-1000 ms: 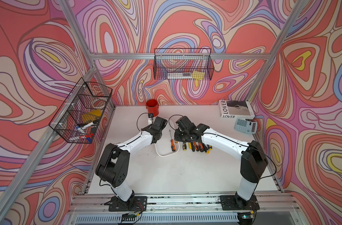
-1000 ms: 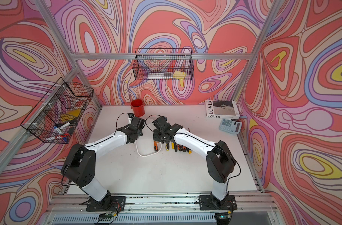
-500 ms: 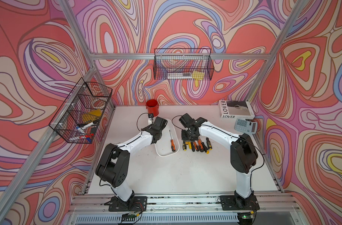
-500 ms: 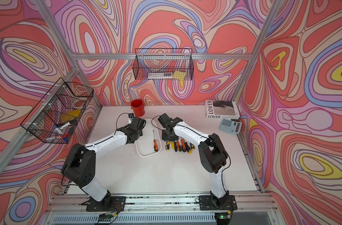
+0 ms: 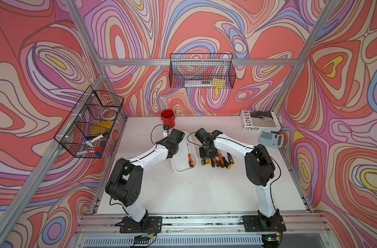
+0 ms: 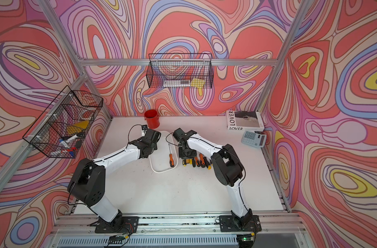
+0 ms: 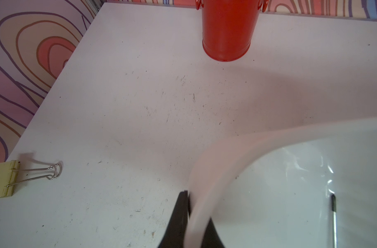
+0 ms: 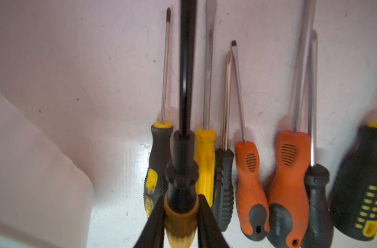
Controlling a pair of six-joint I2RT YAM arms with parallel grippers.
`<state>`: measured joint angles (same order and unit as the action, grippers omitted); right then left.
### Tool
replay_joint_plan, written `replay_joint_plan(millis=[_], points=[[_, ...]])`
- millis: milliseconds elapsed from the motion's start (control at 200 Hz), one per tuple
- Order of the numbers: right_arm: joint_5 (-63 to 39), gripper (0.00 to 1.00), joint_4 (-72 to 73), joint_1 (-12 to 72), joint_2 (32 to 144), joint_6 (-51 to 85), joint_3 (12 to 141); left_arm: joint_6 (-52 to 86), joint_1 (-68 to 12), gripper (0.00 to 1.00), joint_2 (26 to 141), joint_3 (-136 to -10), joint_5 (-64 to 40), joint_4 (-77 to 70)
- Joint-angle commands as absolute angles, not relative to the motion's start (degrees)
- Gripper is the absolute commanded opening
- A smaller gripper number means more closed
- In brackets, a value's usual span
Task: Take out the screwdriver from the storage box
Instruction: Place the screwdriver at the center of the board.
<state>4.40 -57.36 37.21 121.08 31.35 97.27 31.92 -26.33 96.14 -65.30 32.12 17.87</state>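
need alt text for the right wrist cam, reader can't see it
The right gripper is shut on the amber handle of a black-shafted screwdriver. Behind it, other screwdrivers with orange, yellow and black handles lie side by side on the white table; the wall of the white storage box shows at the edge.

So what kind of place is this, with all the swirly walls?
Probably a robot practice booth: two white-and-black robot arms are bolted to a metal rail, silver aluminium posts frame swirly printed walls, and screwdrivers lie in a row beside a shallow white plastic tub.
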Motion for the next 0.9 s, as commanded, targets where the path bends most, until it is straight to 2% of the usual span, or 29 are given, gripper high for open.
replay_joint_plan(millis=[0,225,351,661,771,896], points=[[5.5,0.1,-57.9,37.4,122.7,30.7,98.6,31.2,-26.3,0.0,96.5,-65.4,33.7,20.1],[6.4,0.38,-57.9,37.4,122.8,31.5,98.6,31.2,-26.4,0.0,96.2,-65.1,33.9,19.9],[6.5,0.47,-57.9,37.4,122.7,31.6,98.7,31.3,-26.3,0.0,96.2,-64.8,33.9,19.9],[8.7,0.54,-56.1,37.4,117.1,32.9,98.2,31.0,-26.4,0.0,96.3,-64.9,33.7,19.6],[7.8,0.56,-51.2,37.4,111.5,32.5,95.8,30.9,-26.3,0.0,96.2,-65.1,33.6,19.6],[2.4,0.57,-42.4,37.7,104.9,30.7,90.9,31.0,-26.3,0.0,96.3,-65.2,33.4,19.6]])
